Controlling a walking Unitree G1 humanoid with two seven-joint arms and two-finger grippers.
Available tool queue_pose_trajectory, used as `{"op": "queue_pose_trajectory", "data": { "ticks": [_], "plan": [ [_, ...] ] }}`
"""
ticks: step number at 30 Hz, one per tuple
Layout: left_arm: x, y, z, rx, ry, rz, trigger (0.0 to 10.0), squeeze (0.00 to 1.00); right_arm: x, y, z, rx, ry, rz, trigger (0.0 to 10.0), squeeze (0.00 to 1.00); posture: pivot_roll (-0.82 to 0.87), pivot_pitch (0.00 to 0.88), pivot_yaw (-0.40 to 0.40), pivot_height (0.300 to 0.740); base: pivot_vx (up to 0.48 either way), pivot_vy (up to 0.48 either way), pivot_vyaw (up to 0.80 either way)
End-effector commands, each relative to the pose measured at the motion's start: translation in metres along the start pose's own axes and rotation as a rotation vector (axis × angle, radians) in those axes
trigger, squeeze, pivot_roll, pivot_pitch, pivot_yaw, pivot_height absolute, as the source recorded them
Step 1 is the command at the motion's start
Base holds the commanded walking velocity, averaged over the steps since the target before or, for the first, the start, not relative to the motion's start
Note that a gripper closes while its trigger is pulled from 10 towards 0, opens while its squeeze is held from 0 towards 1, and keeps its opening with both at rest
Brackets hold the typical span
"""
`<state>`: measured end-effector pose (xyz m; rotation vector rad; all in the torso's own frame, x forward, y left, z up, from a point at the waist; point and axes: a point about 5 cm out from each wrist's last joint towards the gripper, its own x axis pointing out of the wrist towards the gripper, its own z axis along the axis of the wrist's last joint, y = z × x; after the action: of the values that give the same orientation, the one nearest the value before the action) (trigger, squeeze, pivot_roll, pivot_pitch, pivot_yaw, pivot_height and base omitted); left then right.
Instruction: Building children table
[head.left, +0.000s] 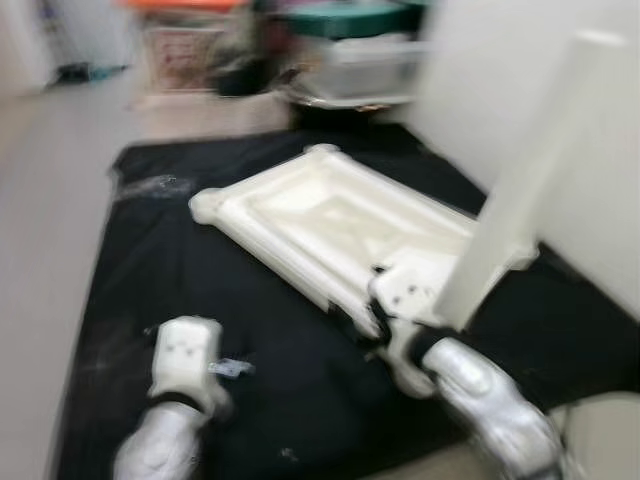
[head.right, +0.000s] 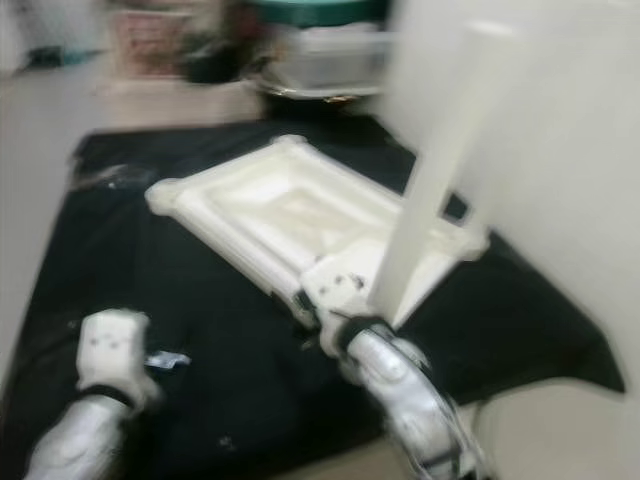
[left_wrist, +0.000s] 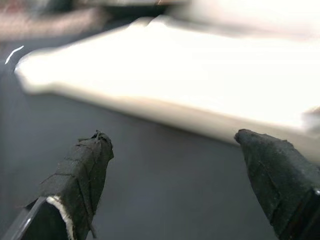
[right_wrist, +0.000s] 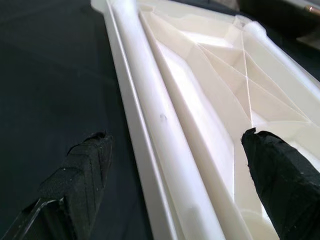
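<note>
Head views blurred; clutter at the far floor edge unreadable. White ribbed plastic tabletop (head.left: 340, 225) lies underside-up mid black cloth mat (head.left: 150, 300), one white square leg (head.left: 520, 190) upright at its near corner. Right gripper (right_wrist: 175, 165) wide, straddling the tabletop rim, holding nothing. Left gripper (left_wrist: 175, 160) wide, empty, over mat beside the tabletop's edge.

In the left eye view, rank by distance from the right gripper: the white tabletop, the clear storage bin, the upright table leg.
1. white tabletop: right gripper sits at its near edge.
2. upright table leg: just beyond, on the tabletop's near right corner.
3. clear storage bin: farthest, past the black mat.
</note>
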<state>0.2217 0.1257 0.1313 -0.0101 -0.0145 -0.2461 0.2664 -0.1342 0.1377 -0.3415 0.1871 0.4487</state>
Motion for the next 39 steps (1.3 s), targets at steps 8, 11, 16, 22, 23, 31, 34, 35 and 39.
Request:
{"op": "queue_pose_trajectory", "data": {
  "ticks": [8,11,16,22,23,31,34,35,39],
  "plan": [
    [-0.005,0.011,-0.011,0.034,0.061,0.044,10.0,0.0,0.02,0.007,0.02,-0.024,-0.087,0.088,10.0,0.0,0.09,0.0,-0.11,0.74,0.0,0.0,0.68],
    [-0.005,0.011,-0.011,0.035,0.06,0.045,10.0,0.0,0.023,0.007,0.021,-0.037,-0.092,0.097,10.0,0.0,0.09,0.0,-0.11,0.74,0.0,0.0,0.8],
    [-0.005,0.011,-0.011,0.038,0.058,0.045,10.0,0.0,0.026,0.01,0.015,-0.019,-0.08,0.15,10.0,0.0,0.1,0.0,-0.107,0.74,0.0,0.0,0.48],
    [-0.004,0.01,-0.01,0.04,0.057,0.037,10.0,0.0,0.042,0.008,0.016,-0.031,-0.064,0.109,10.0,0.0,0.11,0.0,-0.108,0.74,0.0,0.0,0.0],
    [-0.004,0.01,-0.01,0.041,0.056,0.038,10.0,0.0,0.048,0.005,0.016,-0.011,-0.049,0.068,10.0,0.0,0.11,0.0,-0.111,0.74,0.0,0.0,0.0],
    [-0.002,0.009,-0.008,0.047,0.054,0.041,10.0,0.0,0.078,-0.006,0.007,0.012,0.056,-0.042,10.0,0.0,0.14,0.0,-0.127,0.74,0.0,0.0,0.0],
    [-0.002,0.007,-0.008,0.049,0.052,0.039,10.0,0.0,0.092,-0.025,-0.003,0.029,0.138,-0.138,10.0,0.0,0.15,0.0,-0.142,0.74,0.0,0.0,0.0],
    [-0.001,0.007,-0.008,0.051,0.051,0.039,10.0,0.0,0.095,-0.032,-0.007,0.026,0.166,-0.171,10.0,0.0,0.15,0.0,-0.146,0.74,0.0,0.0,0.0],
    [-0.001,0.006,-0.007,0.051,0.049,0.04,10.0,0.0,0.097,-0.041,-0.019,0.068,0.236,-0.185,10.0,0.0,0.16,0.0,-0.153,0.74,0.0,0.0,0.0]
  ]
}}
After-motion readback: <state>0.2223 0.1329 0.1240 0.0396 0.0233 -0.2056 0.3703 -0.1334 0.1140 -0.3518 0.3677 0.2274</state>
